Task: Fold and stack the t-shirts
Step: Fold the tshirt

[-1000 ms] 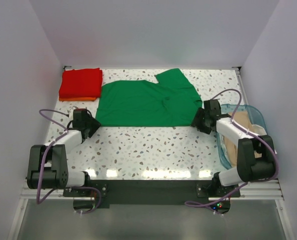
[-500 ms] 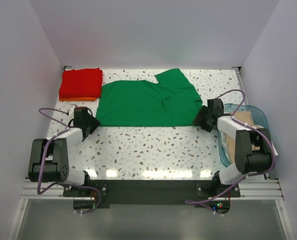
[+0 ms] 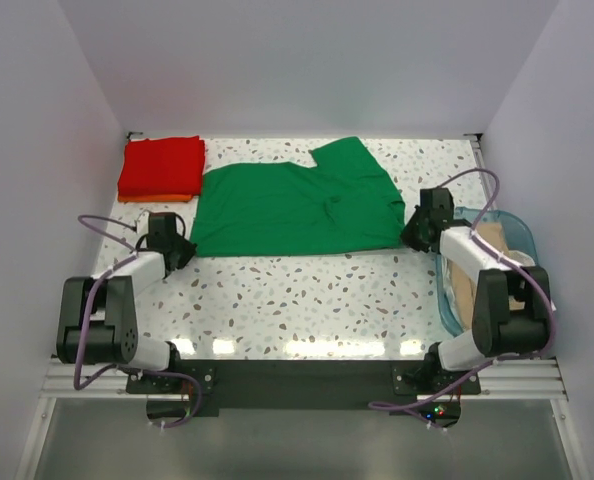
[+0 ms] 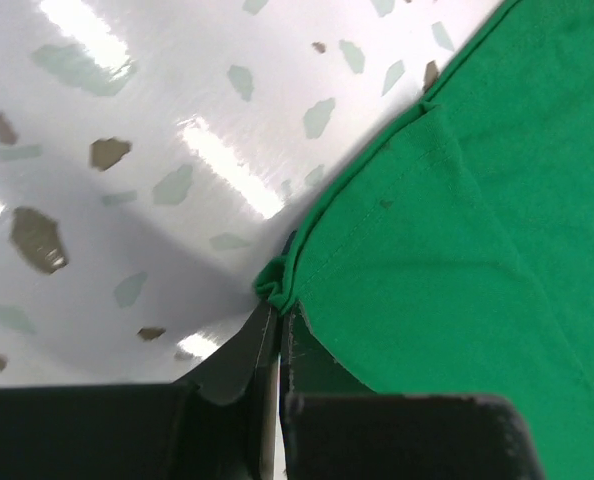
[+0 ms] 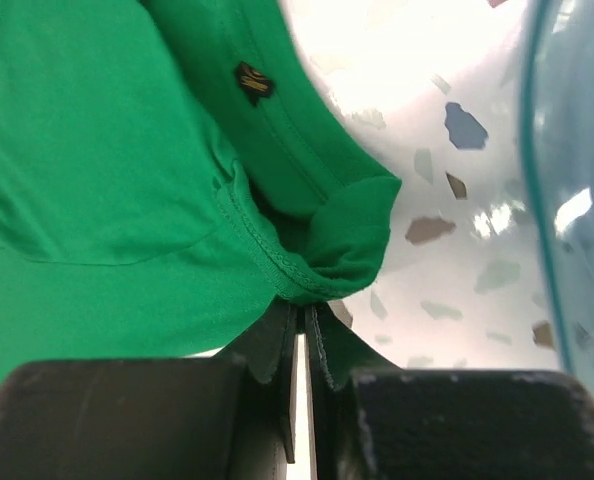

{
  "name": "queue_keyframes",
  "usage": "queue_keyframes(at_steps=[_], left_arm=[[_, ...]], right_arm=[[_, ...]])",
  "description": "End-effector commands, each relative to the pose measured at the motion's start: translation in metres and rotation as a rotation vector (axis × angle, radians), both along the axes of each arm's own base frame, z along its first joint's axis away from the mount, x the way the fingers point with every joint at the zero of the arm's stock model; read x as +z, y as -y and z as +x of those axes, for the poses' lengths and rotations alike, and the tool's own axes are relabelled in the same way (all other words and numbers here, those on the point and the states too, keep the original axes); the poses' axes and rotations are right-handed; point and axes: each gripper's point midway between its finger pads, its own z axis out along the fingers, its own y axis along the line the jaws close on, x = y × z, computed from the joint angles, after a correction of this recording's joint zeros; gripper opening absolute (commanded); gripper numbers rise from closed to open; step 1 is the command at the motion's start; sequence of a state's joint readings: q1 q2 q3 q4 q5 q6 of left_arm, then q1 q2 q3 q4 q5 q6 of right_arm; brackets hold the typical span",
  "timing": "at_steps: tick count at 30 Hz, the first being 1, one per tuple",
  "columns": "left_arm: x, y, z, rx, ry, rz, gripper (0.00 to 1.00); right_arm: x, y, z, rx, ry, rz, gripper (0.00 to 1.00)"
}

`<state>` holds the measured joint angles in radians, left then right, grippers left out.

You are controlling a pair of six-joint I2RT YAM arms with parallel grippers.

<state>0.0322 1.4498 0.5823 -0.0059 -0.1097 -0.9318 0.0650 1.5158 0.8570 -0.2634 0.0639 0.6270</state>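
**Two pinches on one green shirt (image 3: 297, 205)**

Top view: the green shirt lies spread flat on the far half of the table (image 3: 297, 290), one sleeve pointing toward the far edge. The left gripper (image 3: 184, 250) sits at its near left corner and the right gripper (image 3: 409, 235) at its near right corner. A folded red shirt (image 3: 162, 165) rests on an orange shirt (image 3: 157, 198) in the far left corner, just beside the green one. A basket (image 3: 514, 226) at the right edge holds a beige shirt (image 3: 487, 240).

Left wrist view: the left gripper (image 4: 279, 310) is closed, its jaws pinching a small bunched fold at the hem corner of the green shirt (image 4: 457, 250), which lies on the table (image 4: 127, 150).

Right wrist view: the right gripper (image 5: 300, 310) is closed on the collar end of the green shirt (image 5: 97, 150). The basket (image 5: 577, 150) wall stands near, to the right, with bare table (image 5: 427, 100) between.
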Motion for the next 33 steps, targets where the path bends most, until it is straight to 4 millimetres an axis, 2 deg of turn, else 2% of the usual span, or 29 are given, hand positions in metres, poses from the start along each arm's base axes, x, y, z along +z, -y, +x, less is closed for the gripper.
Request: queue_keyframes(at_steps=[1,2,6,8,9,12,16,18,19,22,23,24,25,26,27,29,30,31,32,33], left_arm=[[0.022,-0.017,-0.013,0.047,-0.019,0.082,0.0],[0.023,-0.02,-0.018,0.056,-0.025,0.091,0.0],[0.033,-0.029,-0.041,0.094,-0.028,0.125,0.0],[0.038,-0.032,-0.056,0.111,-0.031,0.139,0.0],[0.04,-0.032,-0.06,0.118,-0.026,0.139,0.0],[0.046,-0.033,-0.078,0.136,-0.013,0.137,0.0],[0.051,-0.03,-0.1,0.146,0.005,0.117,0.0],[0.053,-0.027,-0.105,0.152,0.016,0.102,0.0],[0.057,-0.023,-0.106,0.144,0.034,0.084,0.03],[0.063,-0.018,-0.109,0.161,0.034,0.038,0.3],[0.066,-0.017,-0.108,0.159,0.035,0.034,0.4],[0.068,-0.017,-0.108,0.155,0.033,0.037,0.56],[0.079,-0.019,-0.103,0.155,0.048,0.046,0.6],[0.085,-0.02,-0.101,0.141,0.058,0.062,0.66],[0.092,-0.021,-0.097,0.136,0.071,0.076,0.68],[0.117,-0.022,-0.08,0.097,0.156,0.107,0.68],[0.126,-0.021,-0.07,0.067,0.197,0.118,0.66],[0.14,-0.02,-0.054,0.049,0.245,0.124,0.65],[0.144,-0.02,-0.046,0.025,0.251,0.142,0.63],[0.145,-0.019,-0.031,0.006,0.231,0.15,0.63]], right_arm=[[0.039,0.015,-0.011,-0.007,0.056,-0.076,0.03],[0.049,0.015,-0.016,-0.004,0.078,-0.076,0.02],[0.057,0.014,-0.042,0.016,0.08,-0.062,0.01],[0.054,0.012,-0.058,0.024,0.058,-0.055,0.01],[0.061,0.011,-0.064,0.027,0.079,-0.046,0.01],[0.06,0.006,-0.084,0.042,0.063,-0.01,0.01],[0.069,0.001,-0.111,0.05,0.074,0.028,0.02],[0.07,-0.001,-0.121,0.044,0.076,0.042,0.07],[0.076,0.0,-0.128,0.039,0.097,0.048,0.1],[0.077,-0.007,-0.139,0.043,0.107,0.092,0.33],[0.08,-0.007,-0.14,0.042,0.125,0.096,0.48],[0.082,-0.007,-0.14,0.043,0.134,0.094,0.55],[0.084,-0.007,-0.138,0.046,0.142,0.094,0.63],[0.089,-0.008,-0.134,0.054,0.147,0.091,0.64],[0.091,-0.009,-0.131,0.065,0.153,0.091,0.65],[0.102,-0.018,-0.114,0.121,0.207,0.114,0.67],[0.098,-0.022,-0.105,0.139,0.191,0.124,0.67],[0.103,-0.027,-0.092,0.162,0.226,0.137,0.67],[0.112,-0.027,-0.081,0.172,0.247,0.129,0.67],[0.1,-0.029,-0.07,0.174,0.201,0.128,0.67]])
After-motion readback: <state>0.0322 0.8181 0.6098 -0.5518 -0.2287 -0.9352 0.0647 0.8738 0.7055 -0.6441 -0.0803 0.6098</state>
